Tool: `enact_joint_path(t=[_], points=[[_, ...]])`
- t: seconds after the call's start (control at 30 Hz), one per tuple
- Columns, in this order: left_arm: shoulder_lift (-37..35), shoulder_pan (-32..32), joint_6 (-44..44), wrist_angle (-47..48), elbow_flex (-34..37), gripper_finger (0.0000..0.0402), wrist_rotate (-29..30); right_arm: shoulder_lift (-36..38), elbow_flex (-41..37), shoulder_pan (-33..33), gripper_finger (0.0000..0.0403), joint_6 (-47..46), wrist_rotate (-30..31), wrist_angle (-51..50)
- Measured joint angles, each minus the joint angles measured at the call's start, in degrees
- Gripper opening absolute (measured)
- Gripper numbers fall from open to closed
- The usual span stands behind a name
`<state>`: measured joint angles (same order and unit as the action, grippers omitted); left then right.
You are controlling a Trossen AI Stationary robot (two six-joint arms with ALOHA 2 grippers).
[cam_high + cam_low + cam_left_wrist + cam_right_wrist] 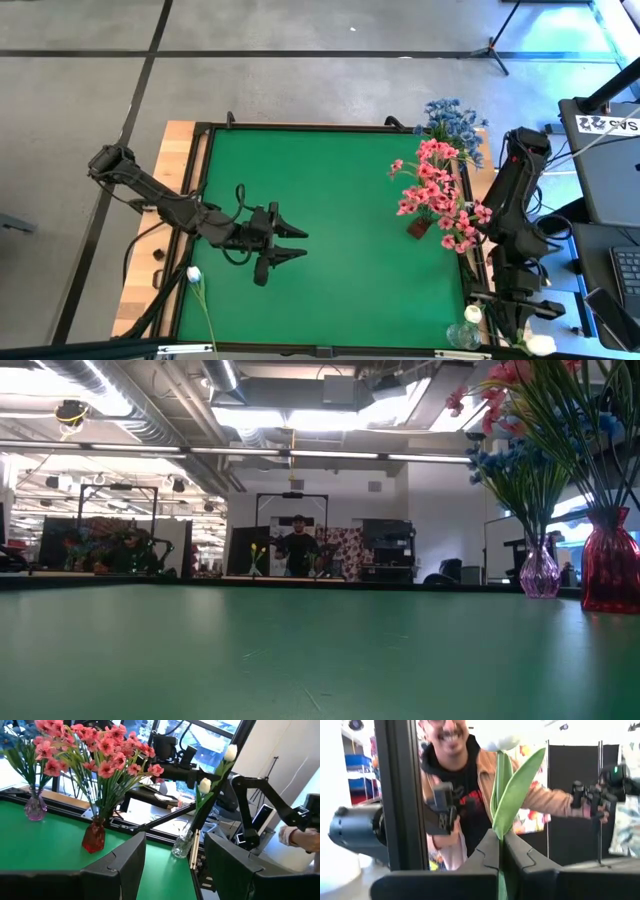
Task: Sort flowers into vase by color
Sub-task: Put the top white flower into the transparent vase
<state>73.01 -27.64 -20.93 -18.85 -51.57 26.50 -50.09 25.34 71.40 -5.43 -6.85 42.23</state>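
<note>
My right gripper (500,837) is shut on a white tulip (502,742) beside the table's near right corner, where the right arm (510,240) reaches along the right edge. A clear vase (182,845) at that corner holds one white tulip (204,785). Pink flowers (432,190) stand in a red vase (94,837), and blue flowers (455,120) in a purple vase (35,807). Another white tulip (193,273) lies flat on the mat's near left edge. My left gripper (290,243) hangs open over the mat's left half, pointing toward the vases, nothing between its fingers. My right gripper pinches the tulip's green stem (499,851) between its two fingers, just below the leaves. The stem crosses the fingers. The leaves and the white bud stand up above the fingertips.
The green mat (340,200) lies bare between my left gripper and the vases. A person stands past the near right corner, facing the right wrist camera. Desks and a laptop sit beyond the table's right edge.
</note>
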Motion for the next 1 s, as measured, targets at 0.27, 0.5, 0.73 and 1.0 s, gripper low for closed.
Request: enact_joint_path(t=[0.27,0.5,0.73,1.0], points=[[0.0,-0.2,-0.9,0.0,0.0,0.0197,0.0,-2.2,0.0,-0.1,0.0001,1.3,-0.2,7.9],[0.0,-0.2,-1.4,-0.1,0.0,0.0197,0.0,-4.0,0.0,-0.1,0.0001,-0.5,-1.7,8.1],[0.0,-0.2,-1.4,-0.1,0.0,0.0197,0.0,-5.8,0.0,-0.1,0.0001,-3.2,-2.8,8.2],[0.0,-0.2,-1.6,-1.0,0.0,0.0197,0.0,-7.6,0.0,-0.1,0.0001,-6.6,-2.7,2.6]])
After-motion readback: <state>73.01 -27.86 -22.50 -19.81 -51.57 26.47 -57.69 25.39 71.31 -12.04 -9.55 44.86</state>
